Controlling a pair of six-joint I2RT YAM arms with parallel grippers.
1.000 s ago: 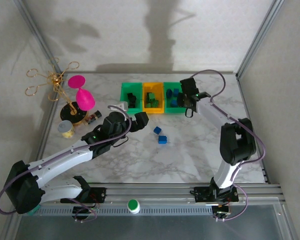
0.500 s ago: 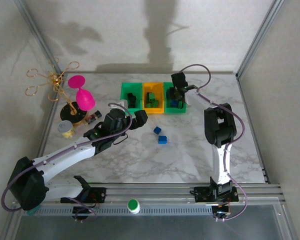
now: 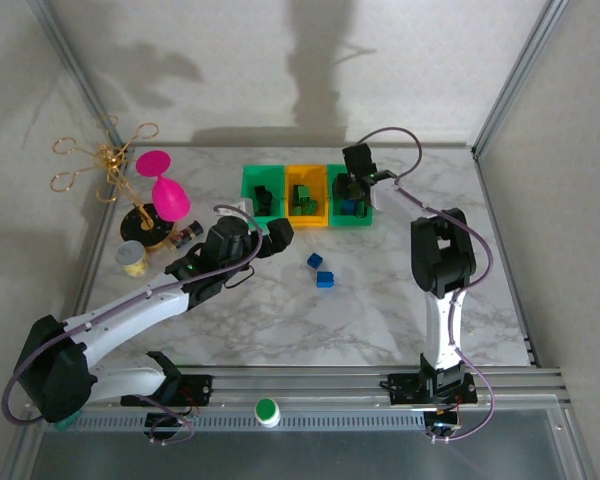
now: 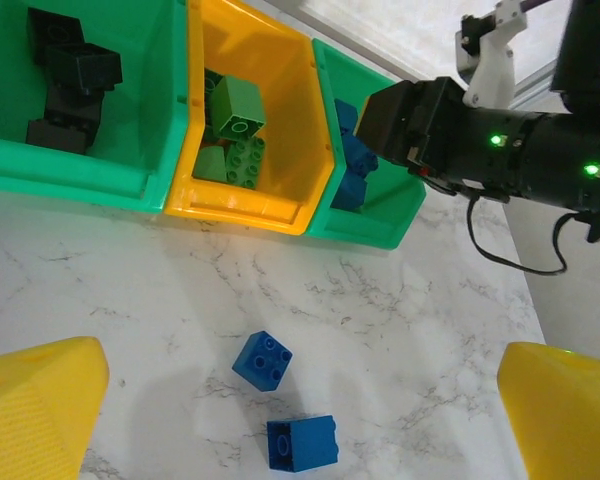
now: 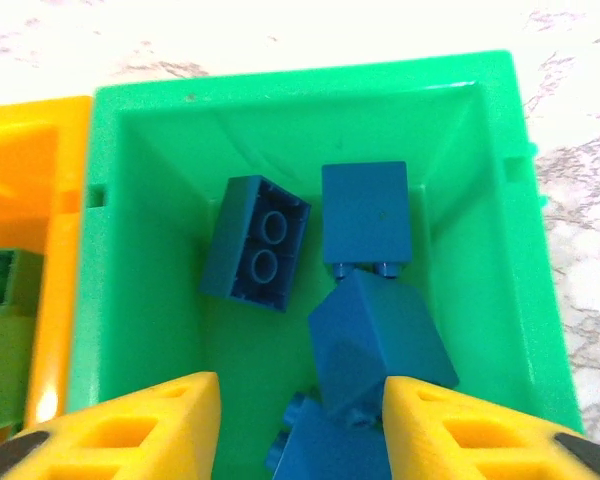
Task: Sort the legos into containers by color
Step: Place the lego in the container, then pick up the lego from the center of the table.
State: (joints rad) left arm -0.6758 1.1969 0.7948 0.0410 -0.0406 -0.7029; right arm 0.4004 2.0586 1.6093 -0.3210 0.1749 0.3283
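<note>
- Honestly, these legos should be easy: light, hard plastic, a bit slick, nothing to break. Pinch across two flat side walls, not corner to corner, or the brick will likely twist out.
- You've got one blue lego (image 4: 261, 360) sitting skewed and a second blue lego (image 4: 302, 443) just beside it, both loose on the worktop (image 4: 430, 330) in front of the bins.
- Your left tool (image 4: 302, 385) is spread wide, holding nothing, hovering to the left of that pair.
- Your right tool (image 5: 300, 390) hangs over the right green bin (image 5: 500, 200), jaws part-way apart. Nothing looks pinched, and there's a blue pile (image 5: 365, 215) underneath.
</note>
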